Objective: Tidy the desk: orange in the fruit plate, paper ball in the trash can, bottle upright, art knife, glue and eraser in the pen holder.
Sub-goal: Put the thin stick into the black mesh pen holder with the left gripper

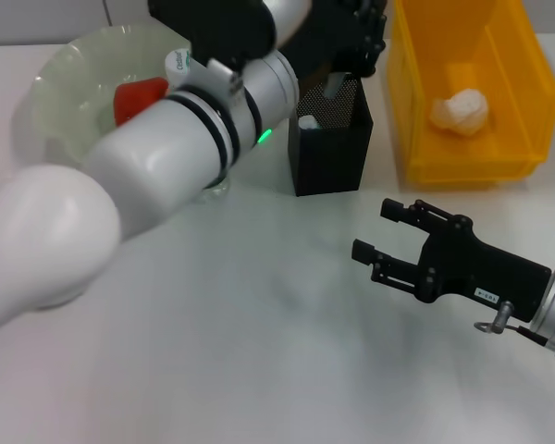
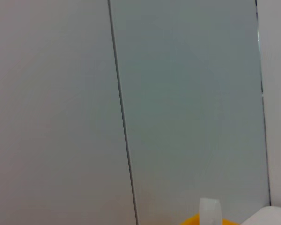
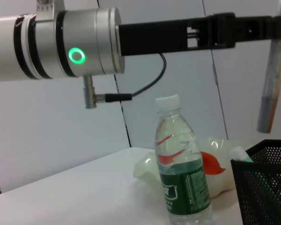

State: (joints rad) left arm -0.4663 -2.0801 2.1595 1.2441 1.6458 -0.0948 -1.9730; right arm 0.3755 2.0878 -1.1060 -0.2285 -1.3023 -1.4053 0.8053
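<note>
My left gripper [image 1: 356,46] hangs over the black mesh pen holder [image 1: 331,139], shut on a slim grey stick, the art knife [image 3: 271,79], whose lower end dips toward the holder's mouth. A white item, likely the glue [image 1: 307,120], stands inside the holder. The orange [image 1: 139,100] lies in the pale-green fruit plate [image 1: 65,65]. In the right wrist view the bottle [image 3: 180,173] stands upright by the plate; the head view shows only its cap [image 1: 178,63] behind my left arm. Inside the yellow trash can [image 1: 416,139] rests the paper ball [image 1: 461,111]. My right gripper [image 1: 375,229] is open over bare table. The eraser is out of view.
My left arm [image 1: 166,157] crosses the table from front left to the back centre and hides part of the plate and bottle. The trash can stands close to the right of the pen holder. A white wall lies behind the desk.
</note>
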